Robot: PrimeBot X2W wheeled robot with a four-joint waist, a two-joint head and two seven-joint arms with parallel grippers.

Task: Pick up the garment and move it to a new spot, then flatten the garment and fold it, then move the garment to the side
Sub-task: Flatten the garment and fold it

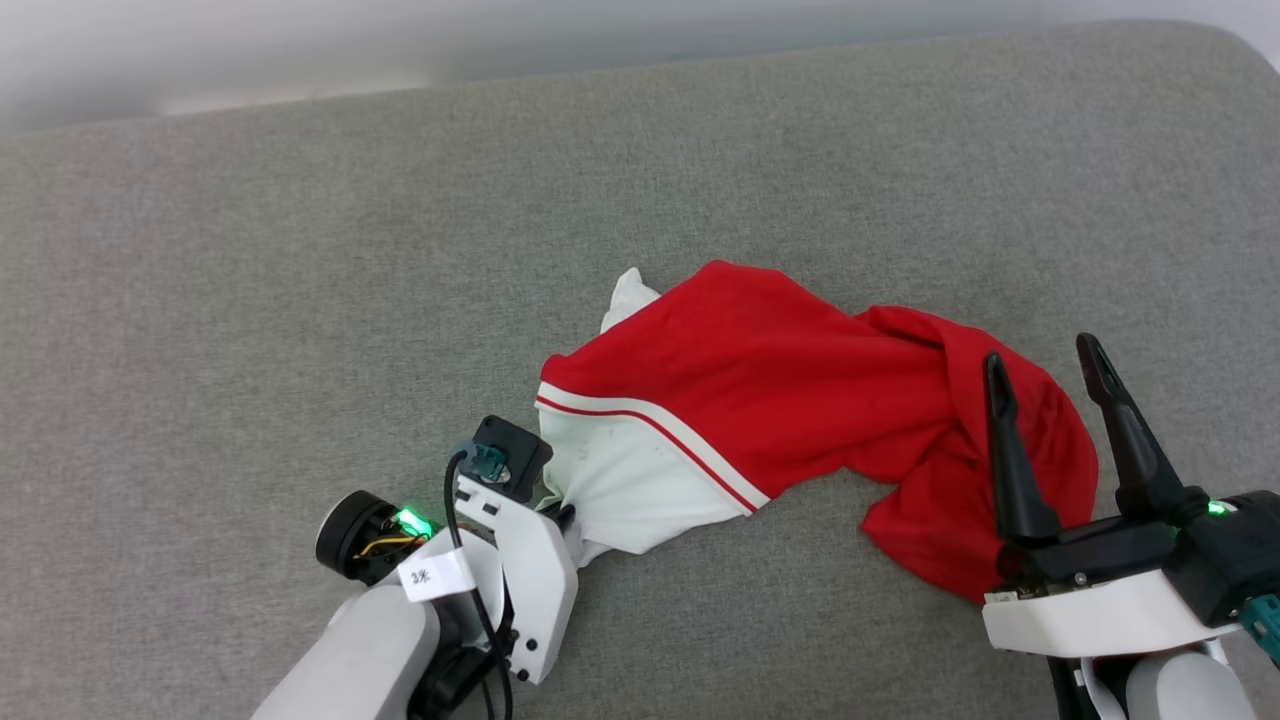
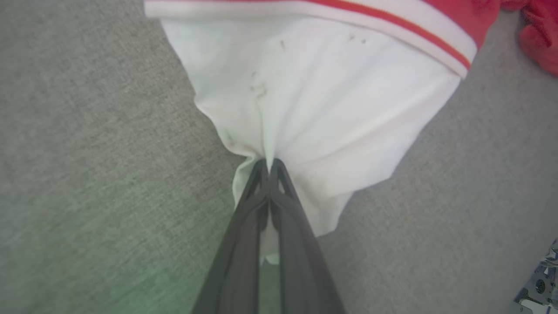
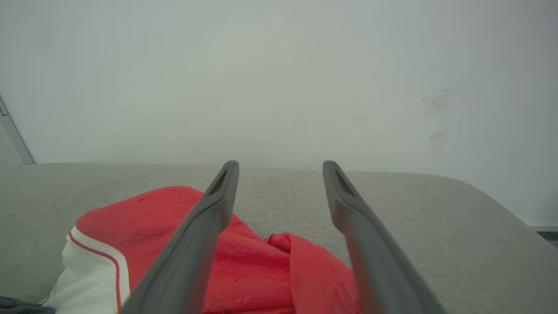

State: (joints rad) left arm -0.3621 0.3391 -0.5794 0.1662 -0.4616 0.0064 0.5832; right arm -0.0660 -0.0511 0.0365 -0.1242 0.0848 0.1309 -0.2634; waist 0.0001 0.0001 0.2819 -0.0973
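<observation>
The garment (image 1: 760, 400), red with a white sleeve and red-and-white trim, lies crumpled on the grey cushion (image 1: 300, 300). My left gripper (image 1: 565, 515) is shut on the white sleeve's lower edge; in the left wrist view the gripper (image 2: 269, 165) has its tips pressed together with the white cloth (image 2: 314, 109) gathered into folds at them. My right gripper (image 1: 1045, 360) hangs open over the garment's red right end, nothing between its fingers. In the right wrist view the gripper (image 3: 281, 168) points toward the wall, with the red cloth (image 3: 261, 266) below it.
The grey cushion stretches wide to the left and behind the garment. A pale wall (image 3: 279, 78) stands right behind its far edge. The cushion's rounded right corner (image 3: 492, 196) lies well beyond my right arm.
</observation>
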